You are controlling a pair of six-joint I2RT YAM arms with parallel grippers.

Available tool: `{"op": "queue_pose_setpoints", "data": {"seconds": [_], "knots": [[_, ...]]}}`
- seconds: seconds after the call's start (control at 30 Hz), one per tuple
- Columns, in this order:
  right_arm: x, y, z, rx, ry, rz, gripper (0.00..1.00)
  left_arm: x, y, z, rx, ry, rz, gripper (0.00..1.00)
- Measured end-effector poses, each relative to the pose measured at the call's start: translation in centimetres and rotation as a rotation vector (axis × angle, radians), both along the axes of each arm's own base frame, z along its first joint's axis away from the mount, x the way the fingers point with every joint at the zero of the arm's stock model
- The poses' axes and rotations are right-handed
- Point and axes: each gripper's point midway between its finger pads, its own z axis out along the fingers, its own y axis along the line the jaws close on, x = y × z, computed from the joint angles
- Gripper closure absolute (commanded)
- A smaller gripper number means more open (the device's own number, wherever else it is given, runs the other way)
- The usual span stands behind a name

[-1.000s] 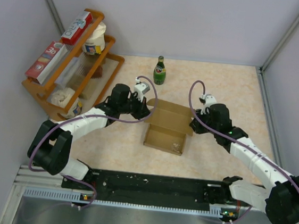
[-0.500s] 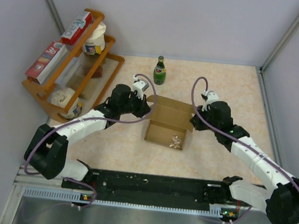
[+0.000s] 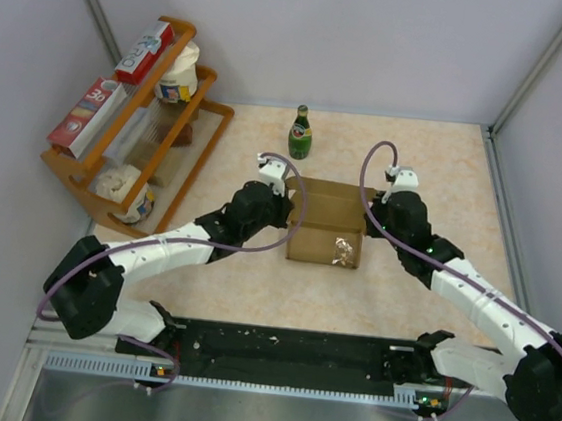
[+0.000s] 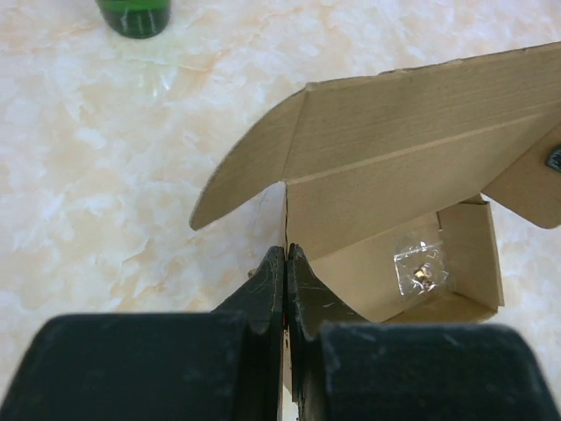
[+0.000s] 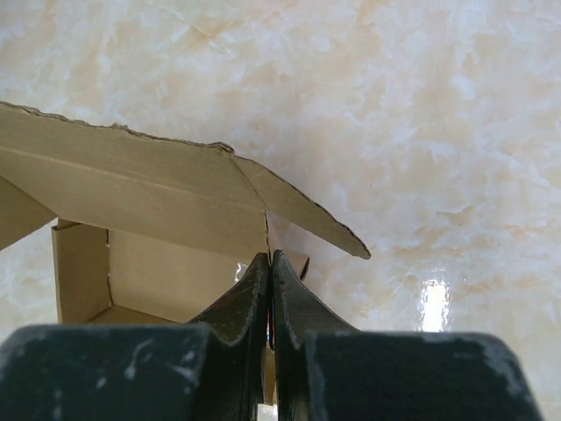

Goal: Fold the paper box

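Observation:
The plain brown paper box [image 3: 326,225] stands in the middle of the table, half formed, its lid flap raised at the back. A small clear bag [image 3: 341,249] lies inside it; it also shows in the left wrist view [image 4: 419,266]. My left gripper [image 3: 283,214] is shut on the raised lid's left edge. My right gripper [image 3: 368,223] is shut on the raised lid's right edge. In the wrist views the side flaps [image 4: 241,180] [image 5: 302,219] stick outward.
A green bottle [image 3: 300,133] stands behind the box. An orange rack [image 3: 145,121] with red-and-white printed boxes, a tub and bags stands at the back left. Grey walls enclose the table.
Both grippers have moved up with the box's lid. Its side walls have come up and the box looks narrower and taller; the clear bag has shifted slightly back with it.

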Motion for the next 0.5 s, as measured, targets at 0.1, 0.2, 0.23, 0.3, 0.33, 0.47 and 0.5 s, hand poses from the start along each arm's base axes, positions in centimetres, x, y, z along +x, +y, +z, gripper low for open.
{"op": "queue_pose_setpoints", "data": {"seconds": [0.1, 0.2, 0.23, 0.3, 0.33, 0.47, 0.5], "knots": [[0.0, 0.5, 0.2, -0.013, -0.025, -0.019, 1.0, 0.3, 0.2, -0.5, 0.017, -0.005, 0.063, 1.0], [-0.1, 0.9, 0.1, -0.024, -0.043, -0.031, 1.0, 0.3, 0.4, -0.9, 0.043, -0.02, 0.11, 1.0], [-0.1, 1.0, 0.1, -0.027, -0.049, -0.034, 1.0, 0.3, 0.4, -1.0, 0.052, -0.026, 0.121, 1.0], [-0.3, 1.1, -0.2, -0.034, -0.057, -0.036, 1.0, 0.2, 0.4, -1.2, 0.071, -0.034, 0.138, 1.0], [-0.4, 1.1, -0.5, -0.039, -0.057, -0.035, 1.0, 0.2, 0.4, -1.4, 0.082, -0.037, 0.144, 0.99], [-0.8, 0.9, -1.7, -0.057, -0.054, -0.04, 1.0, -0.3, -0.1, -2.1, 0.128, -0.049, 0.136, 0.97], [-0.9, 0.7, -2.1, -0.062, -0.055, -0.041, 1.0, -0.5, -0.3, -2.3, 0.139, -0.053, 0.13, 0.97]]}}
